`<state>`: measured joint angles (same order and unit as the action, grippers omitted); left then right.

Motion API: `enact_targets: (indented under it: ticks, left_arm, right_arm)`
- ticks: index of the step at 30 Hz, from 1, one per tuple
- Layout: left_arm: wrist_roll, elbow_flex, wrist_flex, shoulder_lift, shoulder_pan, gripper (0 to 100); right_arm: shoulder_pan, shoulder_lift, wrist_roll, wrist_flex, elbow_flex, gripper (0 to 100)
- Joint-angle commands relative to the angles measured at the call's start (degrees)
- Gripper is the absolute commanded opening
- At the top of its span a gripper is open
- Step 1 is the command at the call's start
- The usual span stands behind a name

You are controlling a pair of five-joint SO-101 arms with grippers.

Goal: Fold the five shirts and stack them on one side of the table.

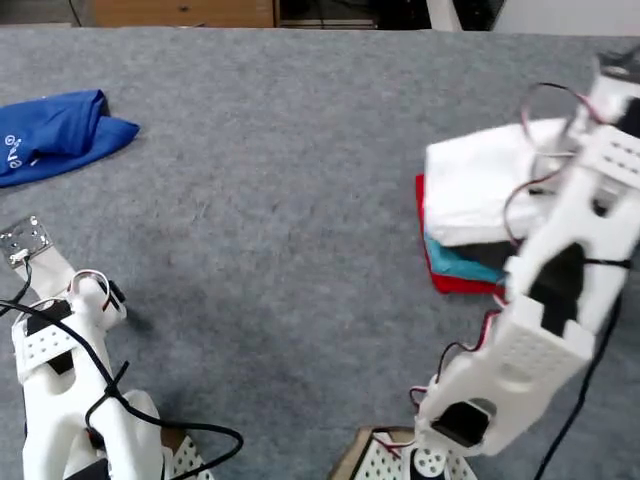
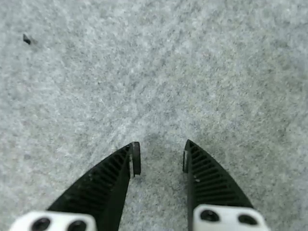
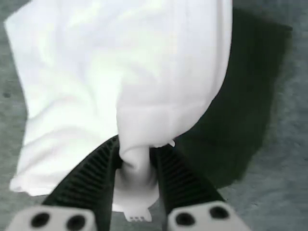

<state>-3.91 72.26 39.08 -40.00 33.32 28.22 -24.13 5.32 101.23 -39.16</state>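
Observation:
A folded white shirt [image 1: 478, 190] tops a stack at the table's right side, over a black shirt [image 1: 492, 256], a teal shirt [image 1: 452, 262] and a red shirt [image 1: 447, 282]. My right gripper [image 3: 135, 156] is shut on a bunched edge of the white shirt [image 3: 120, 82], with the black shirt [image 3: 240, 96] under it. The right arm [image 1: 545, 300] reaches over the stack. A crumpled blue shirt [image 1: 55, 135] lies at the far left. My left gripper [image 2: 160, 159] stands open above bare grey felt, near the front left.
Grey felt table [image 1: 280, 200] covers everything between the blue shirt and the stack. A small metal bracket [image 1: 25, 240] sits on the left arm's [image 1: 70, 370] wrist. A dark speck [image 2: 26, 39] lies on the felt.

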Motion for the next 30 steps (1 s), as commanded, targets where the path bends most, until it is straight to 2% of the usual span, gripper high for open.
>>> enact_targets:
  ticks: [1,6,14,18,20,22,26,30]
  left_arm:
    - [0.26,-1.85,-0.97,0.13,0.0,16]
    - [0.26,-1.85,-0.97,0.13,0.0,16]
    - [-1.41,-1.85,-0.97,0.22,0.0,16]
    - [-1.58,-1.85,-0.97,0.22,0.0,16]
    - [-1.58,-1.85,-0.97,0.22,0.0,16]
    - [-1.58,-1.85,-0.97,0.22,0.0,16]
    - [-1.58,-1.85,-0.97,0.22,0.0,16]
    - [-1.58,-1.85,-0.97,0.22,0.0,16]
  right_arm:
    - [5.05,4.44,3.25,1.05,0.13,0.5]
    - [8.13,4.44,6.24,1.05,0.22,0.5]
    - [8.66,4.53,10.64,1.05,6.46,3.0]
    - [8.84,4.7,11.52,1.05,8.31,22.8]
    - [9.01,5.05,14.33,1.05,8.31,32.9]
    - [9.1,6.81,15.91,1.05,8.66,39.2]
    - [9.27,11.47,15.91,1.05,8.57,38.0]
    - [9.27,15.43,15.82,1.05,8.66,30.1]
